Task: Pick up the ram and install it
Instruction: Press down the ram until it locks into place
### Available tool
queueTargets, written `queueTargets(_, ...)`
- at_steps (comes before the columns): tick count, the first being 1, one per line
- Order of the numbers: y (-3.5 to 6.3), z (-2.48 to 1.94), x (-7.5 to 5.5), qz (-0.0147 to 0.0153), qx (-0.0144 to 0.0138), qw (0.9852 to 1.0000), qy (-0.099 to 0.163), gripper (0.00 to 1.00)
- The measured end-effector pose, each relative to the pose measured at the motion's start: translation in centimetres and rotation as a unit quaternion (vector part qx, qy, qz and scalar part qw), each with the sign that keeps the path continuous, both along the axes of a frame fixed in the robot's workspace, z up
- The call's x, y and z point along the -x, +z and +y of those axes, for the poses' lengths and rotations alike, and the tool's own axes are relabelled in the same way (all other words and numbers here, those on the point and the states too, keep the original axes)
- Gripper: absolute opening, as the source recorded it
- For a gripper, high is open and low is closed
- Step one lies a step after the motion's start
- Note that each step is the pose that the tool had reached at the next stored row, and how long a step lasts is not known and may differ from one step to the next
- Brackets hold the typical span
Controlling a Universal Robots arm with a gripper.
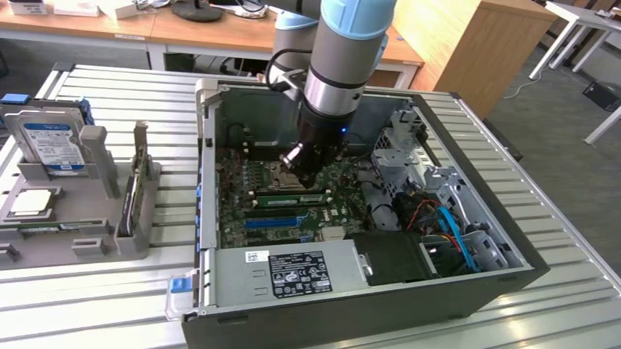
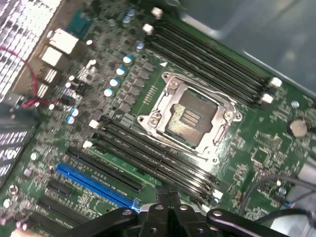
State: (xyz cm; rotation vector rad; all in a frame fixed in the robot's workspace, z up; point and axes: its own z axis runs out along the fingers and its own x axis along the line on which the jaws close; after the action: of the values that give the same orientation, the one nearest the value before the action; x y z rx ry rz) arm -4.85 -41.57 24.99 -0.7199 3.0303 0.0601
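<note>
The open computer case (image 1: 209, 145) lies on its side with the green motherboard (image 1: 335, 211) facing up. My gripper (image 1: 302, 178) reaches down into it, fingers shut with nothing between them, right by the memory slots beside the bare processor socket (image 2: 190, 116). A long narrow green stick, the ram (image 1: 286, 196), lies along a slot just below my fingertips in the exterior view; I cannot tell whether they touch it. In the wrist view my shut gripper (image 2: 168, 200) hangs over the black memory slots (image 2: 148, 153), and the ram is hidden there.
A grey holder (image 1: 97, 218) at the exterior view's left carries a silver hard drive with a blue label (image 1: 49, 142), a processor chip (image 1: 34, 203) and a card with a metal bracket (image 1: 136, 189). The power supply (image 1: 291, 273) and drive cage with cables (image 1: 446, 218) crowd the case.
</note>
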Motion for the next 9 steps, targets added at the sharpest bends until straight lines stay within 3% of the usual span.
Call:
queueTargets(5,-0.02,0.00,0.00,0.0000,0.0000,0.9992,-0.041,0.11)
queueTargets(9,-0.04,0.00,0.00,0.0000,0.0001,0.9970,-0.077,0.11)
